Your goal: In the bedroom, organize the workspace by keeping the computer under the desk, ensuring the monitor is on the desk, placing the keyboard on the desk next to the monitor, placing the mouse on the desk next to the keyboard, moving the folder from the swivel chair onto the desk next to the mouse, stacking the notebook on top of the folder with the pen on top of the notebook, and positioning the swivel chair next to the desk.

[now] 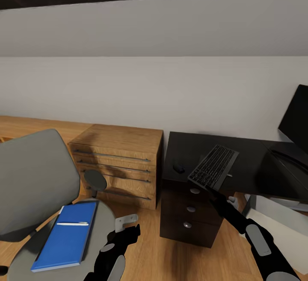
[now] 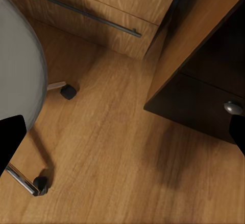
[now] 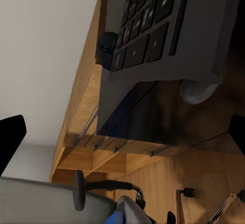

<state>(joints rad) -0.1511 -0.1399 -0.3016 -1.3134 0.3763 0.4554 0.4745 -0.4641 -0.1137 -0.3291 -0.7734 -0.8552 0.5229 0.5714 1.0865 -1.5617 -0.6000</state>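
The black keyboard [image 1: 214, 167] lies tilted over the desk [image 1: 248, 161], its near end past the front edge. My right gripper [image 1: 214, 193] is just below that end, fingers wide apart and open [image 3: 122, 137]; the keyboard [image 3: 168, 24] is ahead of it, not between them. The mouse [image 1: 178, 167] sits on the desk left of the keyboard. The monitor [image 1: 295, 118] stands at far right. The blue folder [image 1: 66, 242] lies on the swivel chair [image 1: 34, 178] with the pen [image 1: 72, 223] on it. My left gripper [image 1: 130, 232] hangs open beside the chair. The notebook is out of view.
A light-wood dresser [image 1: 119, 161] stands against the wall between chair and desk. A light grey box [image 1: 278, 217], apparently the computer, sits below the desk top at right. Chair castors [image 2: 68, 91] rest on the wood floor near the desk's drawers [image 2: 232, 109].
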